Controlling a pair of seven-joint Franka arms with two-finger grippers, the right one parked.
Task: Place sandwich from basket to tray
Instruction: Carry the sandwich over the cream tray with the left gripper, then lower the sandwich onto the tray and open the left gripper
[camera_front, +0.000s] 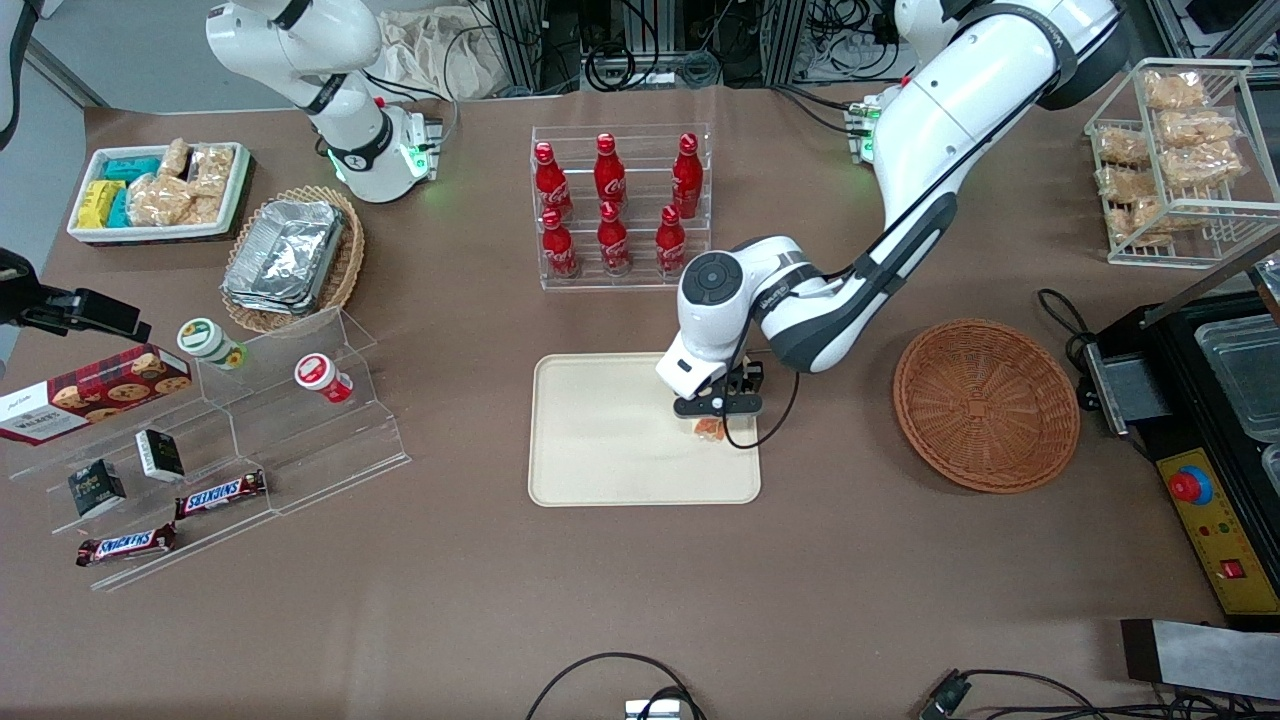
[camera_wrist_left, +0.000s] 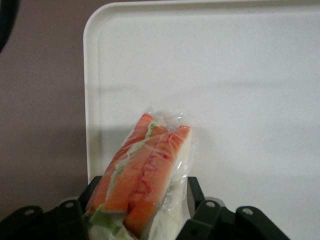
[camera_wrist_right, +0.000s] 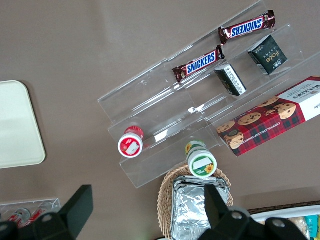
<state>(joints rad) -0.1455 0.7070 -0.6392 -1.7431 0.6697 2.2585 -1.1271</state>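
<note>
Now, with the gripper (camera_front: 716, 412) over the tray (camera_front: 600, 440), jaws clamped on the sandwich (camera_wrist_left: 142, 172), lower gently, release only once it rests inside the rim

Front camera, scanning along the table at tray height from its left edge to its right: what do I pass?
Cookie box → red-lidded cup → tray → gripper shut on the sandwich above the tray's basket-side edge → basket, with nothing in it.
</note>
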